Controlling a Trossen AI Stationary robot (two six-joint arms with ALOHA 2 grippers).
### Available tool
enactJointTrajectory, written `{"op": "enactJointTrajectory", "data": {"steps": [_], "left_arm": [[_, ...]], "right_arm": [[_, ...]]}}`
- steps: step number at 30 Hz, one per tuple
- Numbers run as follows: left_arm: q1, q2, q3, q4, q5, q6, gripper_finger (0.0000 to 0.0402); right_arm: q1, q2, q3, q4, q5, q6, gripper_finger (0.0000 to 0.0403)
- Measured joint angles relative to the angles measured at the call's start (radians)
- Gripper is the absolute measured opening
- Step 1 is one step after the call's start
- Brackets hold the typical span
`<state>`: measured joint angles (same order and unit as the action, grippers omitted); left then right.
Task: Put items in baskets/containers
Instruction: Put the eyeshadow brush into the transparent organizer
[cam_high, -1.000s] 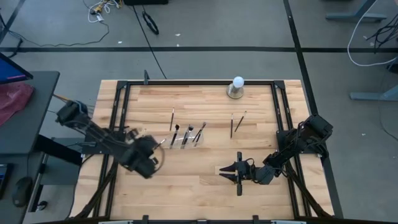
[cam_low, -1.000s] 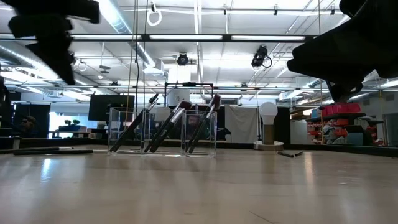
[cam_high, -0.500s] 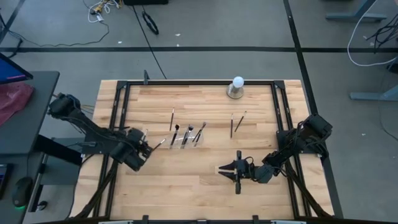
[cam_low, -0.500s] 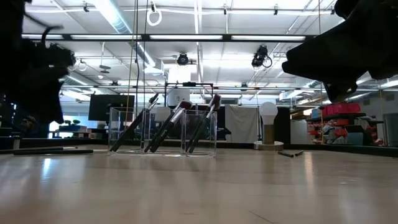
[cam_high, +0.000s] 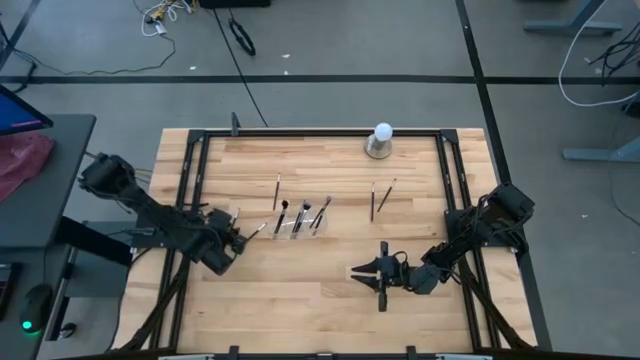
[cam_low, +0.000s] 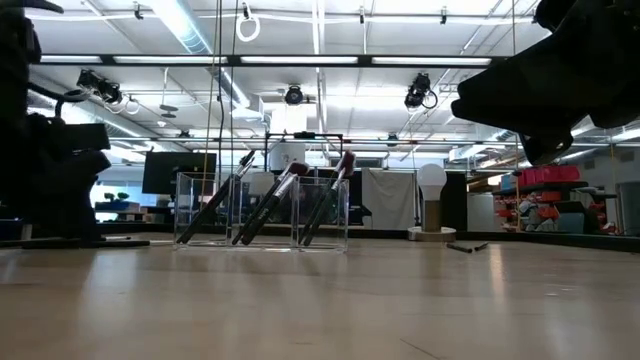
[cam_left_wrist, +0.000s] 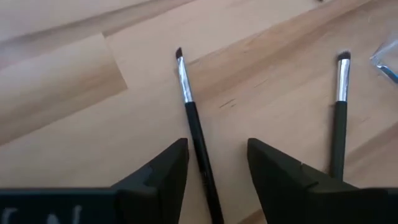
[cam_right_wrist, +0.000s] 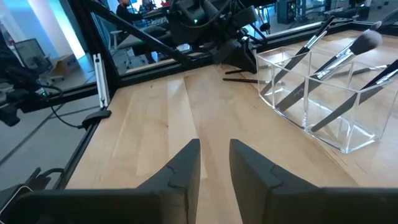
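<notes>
Left of centre in the high view, left gripper (cam_high: 232, 243) has dropped from its raised pose to the table, fingers apart astride a brush (cam_left_wrist: 198, 134), not yet clamped. Pick pending. Holder (cam_high: 297, 222) just beside. Right gripper (cam_high: 368, 273) idle, nearly closed, empty.

A clear plastic holder (cam_high: 298, 222) mid-table has several dark makeup brushes (cam_low: 275, 203) leaning inside; 5 brushes (cam_high: 382, 198) lie flat nearby.
</notes>
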<state>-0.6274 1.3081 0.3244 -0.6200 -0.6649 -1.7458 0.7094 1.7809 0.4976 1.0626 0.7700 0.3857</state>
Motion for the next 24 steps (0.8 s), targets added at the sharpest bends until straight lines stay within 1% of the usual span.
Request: {"op": "enactJointTrajectory", "data": {"steps": [3,8,17,19,24], "left_arm": [[-0.017,0.012,-0.003,-0.003,-0.02,-0.002,0.0151],[-0.041,0.037,-0.004,-0.002,-0.042,-0.002,0.0099],[-0.116,0.164,-0.003,0.034,-0.126,-0.05,0.0026],[-0.139,0.181,-0.004,0.034,-0.138,-0.064,0.0015],[-0.191,0.184,-0.009,0.028,-0.156,-0.11,0.0014]], "right_arm": [[0.0,0.0,0.0,0.0,0.0,0.002,0.0087],[0.0,0.0,0.0,0.0,0.0,0.003,0.0087],[0.0,0.0,0.0,-0.001,0.0,0.002,0.0087],[0.0,0.0,0.0,-0.001,0.0,0.002,0.0087],[0.0,0.0,0.0,-0.001,0.0,0.0,0.0087]]}}
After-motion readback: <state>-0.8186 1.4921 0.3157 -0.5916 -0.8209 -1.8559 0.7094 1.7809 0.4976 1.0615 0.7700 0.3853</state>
